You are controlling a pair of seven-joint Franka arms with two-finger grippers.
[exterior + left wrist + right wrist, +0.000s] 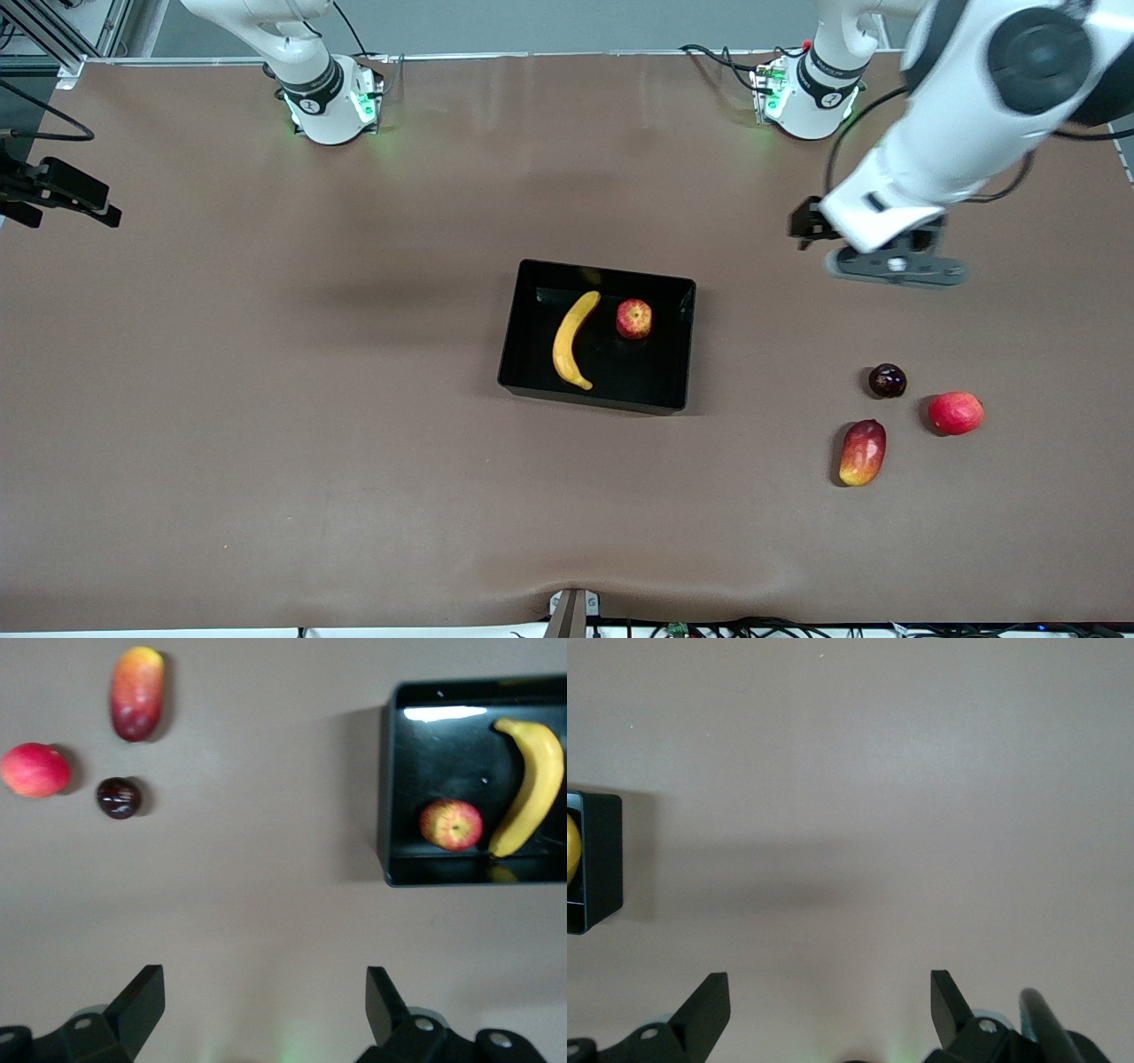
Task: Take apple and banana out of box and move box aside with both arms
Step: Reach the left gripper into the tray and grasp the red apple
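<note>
Front view: banana point(572, 340) and apple point(633, 319) side by side inside box point(682, 354), mid-desk point(266, 399); left gripper point(895, 266) high over bare desk toward left arm's end. Left wrist view: fingers point(142, 997) wide apart, nothing held. Right wrist view: right gripper point(830, 1005) likewise spread, empty, over bare desk beside box, seemingly waiting.

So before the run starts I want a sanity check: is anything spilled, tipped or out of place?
Nothing stands out. The banana and apple lie side by side in the box, which sits flat. Both grippers, left and right, are open over bare table.
</note>
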